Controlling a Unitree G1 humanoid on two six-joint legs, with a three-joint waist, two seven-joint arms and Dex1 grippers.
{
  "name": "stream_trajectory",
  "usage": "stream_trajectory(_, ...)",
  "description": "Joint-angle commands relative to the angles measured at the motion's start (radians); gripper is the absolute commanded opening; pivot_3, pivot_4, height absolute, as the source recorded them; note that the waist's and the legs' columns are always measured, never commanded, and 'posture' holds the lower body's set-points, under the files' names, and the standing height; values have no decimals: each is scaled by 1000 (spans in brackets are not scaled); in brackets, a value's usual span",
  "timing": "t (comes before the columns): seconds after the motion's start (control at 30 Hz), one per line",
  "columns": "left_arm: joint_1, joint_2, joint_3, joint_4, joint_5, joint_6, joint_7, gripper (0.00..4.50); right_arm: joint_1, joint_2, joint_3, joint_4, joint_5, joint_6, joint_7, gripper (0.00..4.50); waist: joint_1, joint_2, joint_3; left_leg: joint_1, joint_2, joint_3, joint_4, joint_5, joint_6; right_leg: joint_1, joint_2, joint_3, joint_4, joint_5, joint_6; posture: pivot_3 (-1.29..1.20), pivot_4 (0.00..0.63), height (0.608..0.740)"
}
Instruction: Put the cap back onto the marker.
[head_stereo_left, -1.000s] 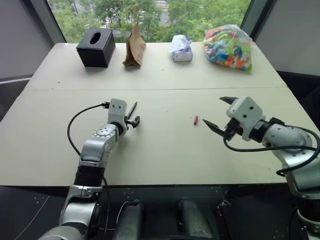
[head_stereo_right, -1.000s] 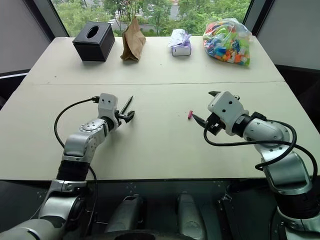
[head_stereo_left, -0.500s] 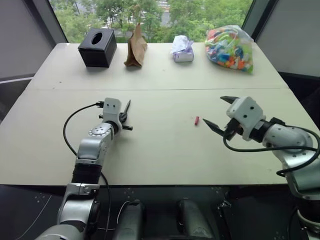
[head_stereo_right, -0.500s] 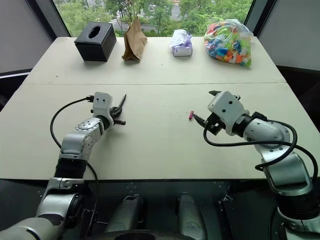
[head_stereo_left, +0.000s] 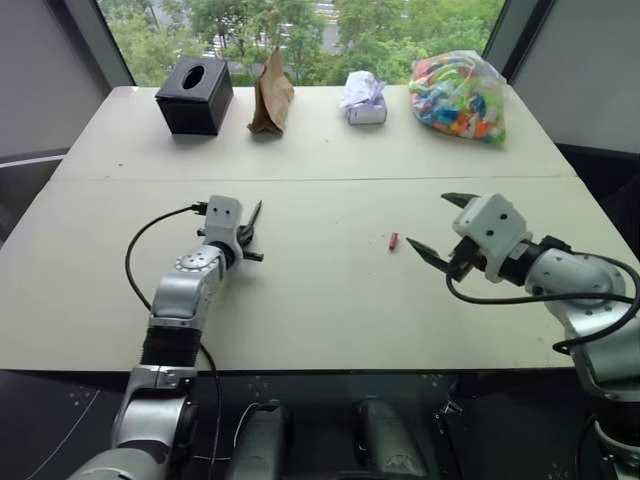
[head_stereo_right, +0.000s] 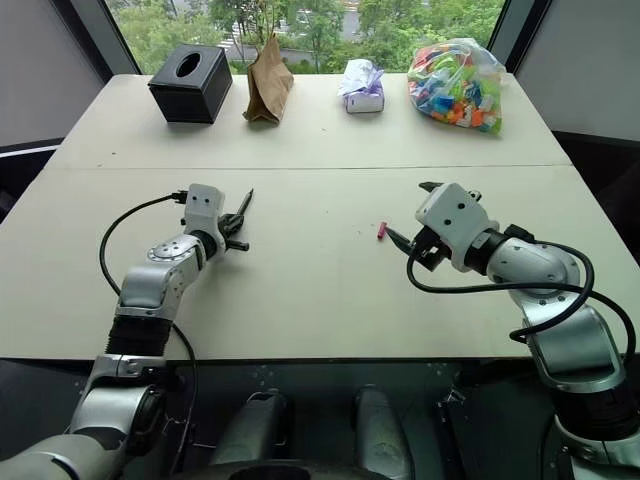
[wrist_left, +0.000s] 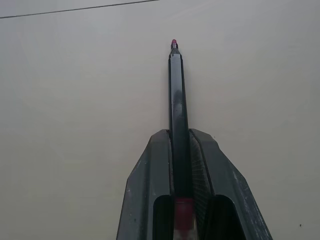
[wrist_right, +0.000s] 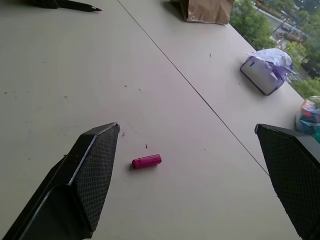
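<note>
Marker (wrist_left: 177, 100) clamped between fingers of left gripper (head_stereo_left: 248, 232), low over tabletop (head_stereo_left: 320, 300), red tip pointing away. Right gripper (head_stereo_left: 440, 225) spread wide, empty, hovering just beside cap (wrist_right: 146, 161). Cap lying loose mid-tabletop, well apart from marker.

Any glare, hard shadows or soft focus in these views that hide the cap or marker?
Eye views: bright window behind, table evenly lit, cap clear. Left wrist view: marker sharp, thin shadow beside it. Right wrist view: right pincer's fingers close and dark.
</note>
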Motion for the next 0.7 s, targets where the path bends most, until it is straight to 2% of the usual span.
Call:
stream_trajectory(0.03,20,37,-35,-34,-3,-29,-91,41,-20,18,-5,-20,2,-1,-18,4500,0,0,0,0,0,0,0,0,0,0,0,0,0,0,0,0,150,740)
stream_trajectory(0.17,16,142,-42,-109,-46,-88,-275,41,-26,45,18,-20,-4,102,-53,4500,-1,0,0,-1,0,0,0,0,0,-1,0,0,0,0,0,0,150,740)
stream_trajectory(0.27,1,258,-14,-151,-116,-120,-465,41,-55,84,45,-10,-20,210,-113,4500,-1,-1,1,-3,0,0,0,0,0,-3,0,0,0,0,-1,0,150,740)
stream_trajectory(0.43,-65,411,27,-130,-185,-171,-669,41,-164,298,57,4,-29,415,-298,4500,-6,-1,1,-3,2,0,-1,0,0,-6,1,1,1,-1,-4,0,150,740)
stream_trajectory(0.47,-87,433,30,-115,-189,-172,-693,41,-201,378,51,26,-37,455,-364,4500,-5,-1,1,-3,2,0,-1,0,0,-6,1,0,1,-1,-4,0,150,740)
stream_trajectory(0.63,-155,473,22,-79,-205,-175,-769,41,-344,719,-55,155,-54,569,-631,4500,-4,0,1,-4,2,0,-1,0,0,-7,1,0,1,0,-1,0,150,740)
stream_trajectory(0.7,-169,476,15,-68,-199,-176,-781,41,-376,800,-98,187,-67,579,-707,4500,-2,0,1,-4,1,0,-1,0,0,-7,1,0,2,0,-1,0,150,740)
